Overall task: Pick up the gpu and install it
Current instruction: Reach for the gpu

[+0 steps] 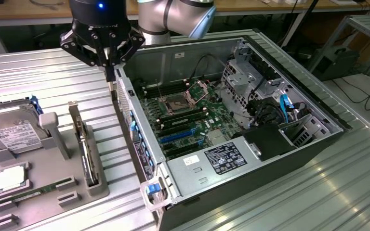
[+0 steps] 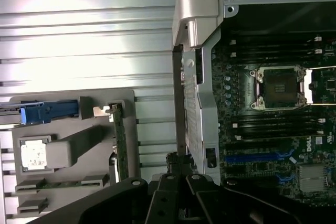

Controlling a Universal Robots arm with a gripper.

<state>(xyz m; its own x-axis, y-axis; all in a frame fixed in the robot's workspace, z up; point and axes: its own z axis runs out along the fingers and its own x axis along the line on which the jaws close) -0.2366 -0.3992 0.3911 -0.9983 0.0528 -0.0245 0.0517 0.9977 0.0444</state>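
The hand (image 1: 112, 77) is hovering with its fingers pressed together, pinching nothing, just above the near wall of the open computer case (image 1: 172, 53). The gpu (image 1: 85, 149) is standing on edge in the grey holder (image 1: 98, 192) on the worktop (image 1: 56, 72), below the hand, on the holder's side nearest the case. Judging by this, both pick-up and installing are waiting to be done.
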